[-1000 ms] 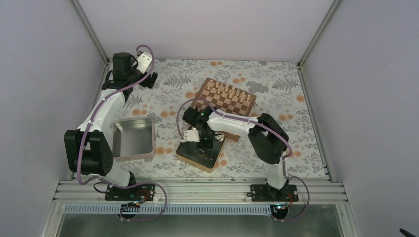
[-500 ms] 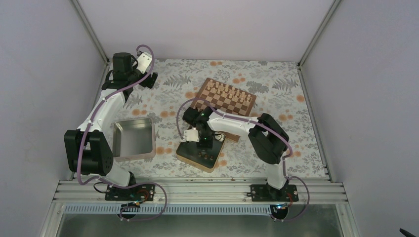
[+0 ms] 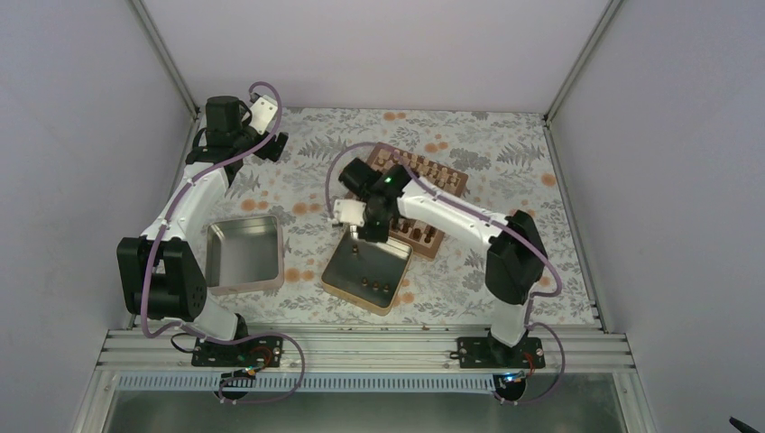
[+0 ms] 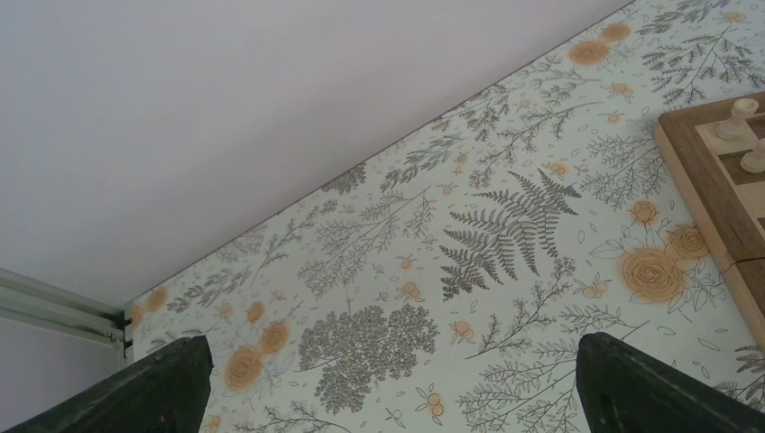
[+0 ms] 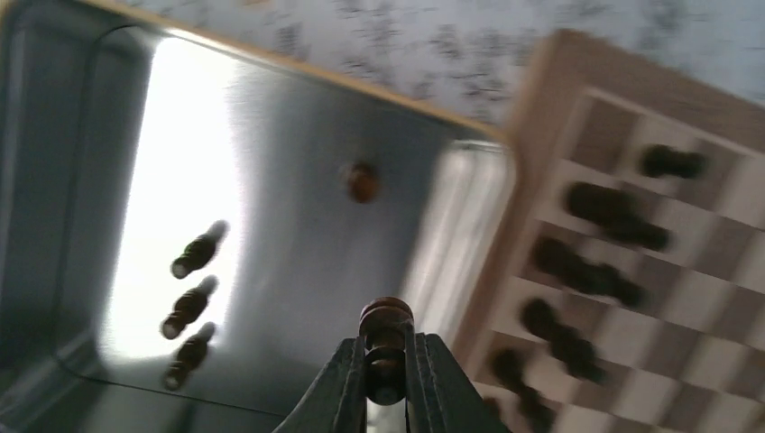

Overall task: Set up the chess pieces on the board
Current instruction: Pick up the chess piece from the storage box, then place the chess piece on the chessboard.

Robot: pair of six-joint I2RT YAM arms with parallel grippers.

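Note:
My right gripper (image 3: 358, 236) is shut on a dark brown chess piece (image 5: 386, 336) and holds it above the far edge of a metal tin (image 3: 343, 271). In the right wrist view the gripper (image 5: 386, 365) grips the piece upright by its neck. Several more dark pieces (image 5: 188, 307) lie in the tin (image 5: 289, 234). The chessboard (image 3: 448, 200) lies just beyond, with dark pieces (image 5: 613, 215) on its near rows and pale pieces (image 3: 415, 170) on the far rows. My left gripper (image 3: 269, 144) is open and empty at the far left, over bare cloth (image 4: 397, 397).
A second, empty metal tin (image 3: 244, 255) sits at the near left. The floral cloth covers the table. The board's corner (image 4: 713, 198) with pale pieces (image 4: 741, 117) shows in the left wrist view. White walls enclose the table.
My right gripper has risen out of the tin with a dark piece and moved away toward the board. The left arm has not moved.

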